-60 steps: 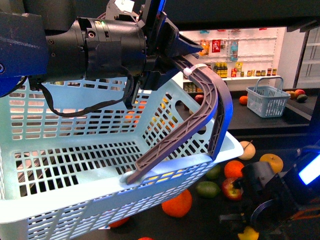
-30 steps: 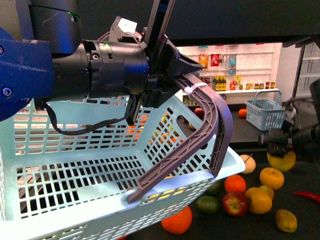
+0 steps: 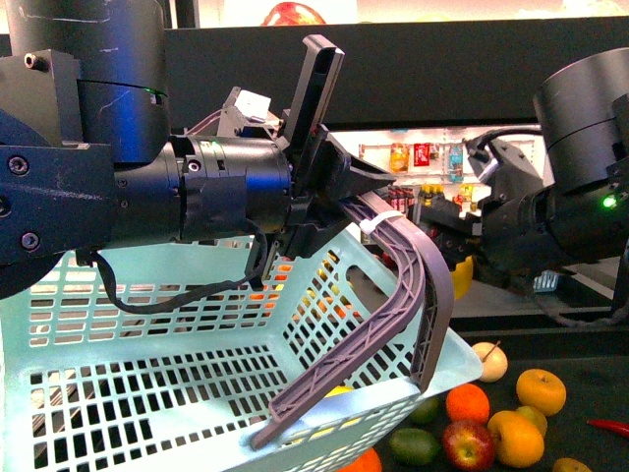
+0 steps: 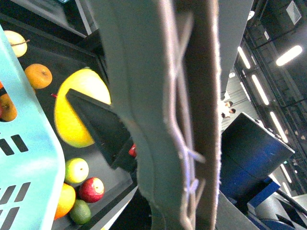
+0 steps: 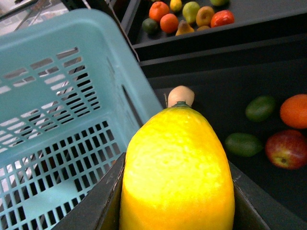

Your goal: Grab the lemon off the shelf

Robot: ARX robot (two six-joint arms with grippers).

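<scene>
Front view: left tool is clamped shut on the handle of a tilted blue basket. Right tool grips the lemon, held in the air above the shelf tray, just beside the basket's right rim. Risk, as judged: contact with that rim could knock the smooth fruit loose, and the basket could swing on its one gripped handle. Front view shows only a sliver of yellow. Right wrist view shows jaws on both flanks.
</scene>
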